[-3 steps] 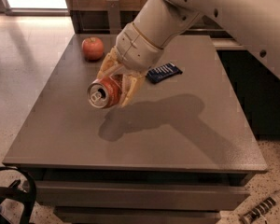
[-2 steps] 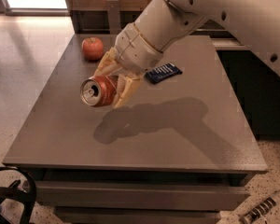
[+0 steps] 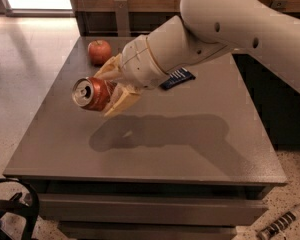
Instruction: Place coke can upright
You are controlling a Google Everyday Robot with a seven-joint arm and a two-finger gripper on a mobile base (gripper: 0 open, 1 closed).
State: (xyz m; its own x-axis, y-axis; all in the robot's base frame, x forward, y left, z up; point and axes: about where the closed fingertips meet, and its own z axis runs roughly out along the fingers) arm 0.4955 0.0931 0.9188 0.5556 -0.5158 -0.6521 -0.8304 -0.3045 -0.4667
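Gripper (image 3: pixel 106 93), at the end of my white arm (image 3: pixel 205 34), hangs over the left half of the grey table (image 3: pixel 190 149) as I see it. Its two tan fingers (image 3: pixel 121 103) are clamped on the coke can (image 3: pixel 90 94). The can is held clear of the table top, lying on its side, with its silver top and pull tab turned toward the table's near left. A red apple (image 3: pixel 99 51) rests by the table's far left corner. A blue packet (image 3: pixel 176 78) lies toward the table's far edge, partly hidden behind the arm.
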